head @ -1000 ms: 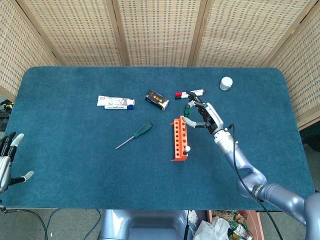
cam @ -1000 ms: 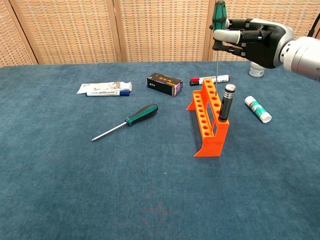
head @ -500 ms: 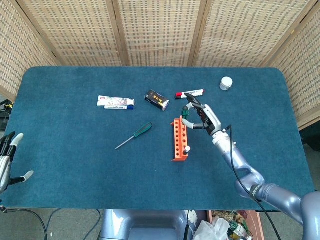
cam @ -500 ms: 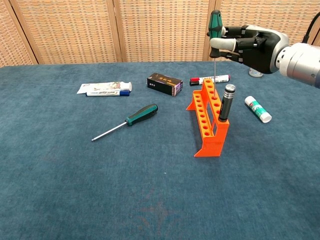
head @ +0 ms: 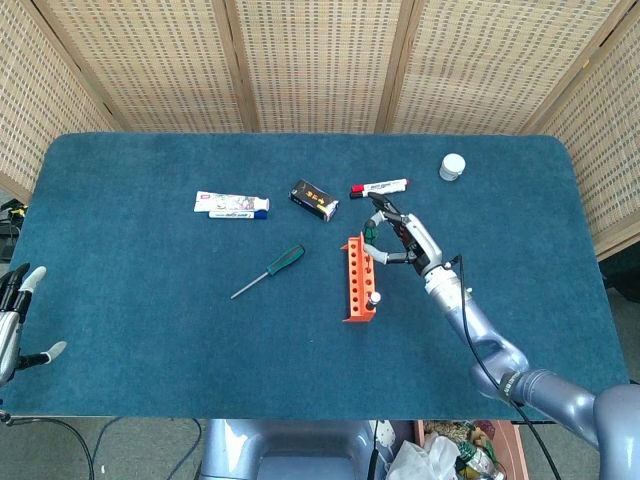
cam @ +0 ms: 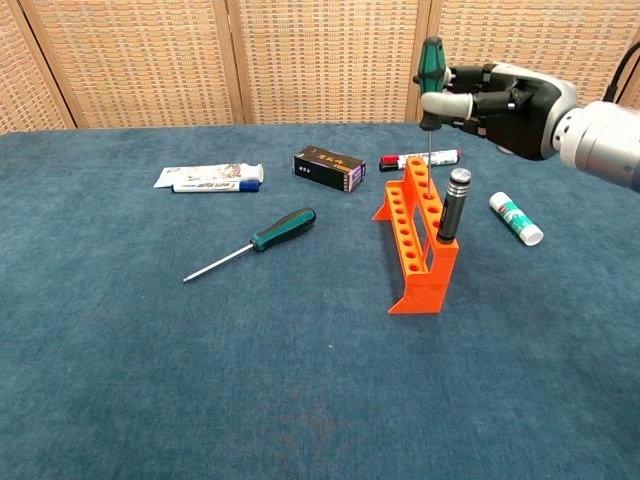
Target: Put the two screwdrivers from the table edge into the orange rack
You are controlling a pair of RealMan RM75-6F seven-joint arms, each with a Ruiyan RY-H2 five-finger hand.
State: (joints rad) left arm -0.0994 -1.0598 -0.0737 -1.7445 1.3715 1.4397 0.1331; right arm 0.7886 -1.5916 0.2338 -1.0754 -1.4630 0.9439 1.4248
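Screwdriver [cam: 255,242] with green handle lies loose on the table, left of the orange rack [cam: 416,232]; right hand [cam: 497,94] pinches a second screwdriver [cam: 431,90] upright over a far hole; a slight tilt could miss the hole or tip the rack; left hand [head: 12,322] idles open.

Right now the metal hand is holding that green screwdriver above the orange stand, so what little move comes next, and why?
Probably a short, straight lowering. The right hand holds the green screwdriver upright, its thin shaft pointing down at the far end of the orange rack, so easing it down should seat it in a hole.
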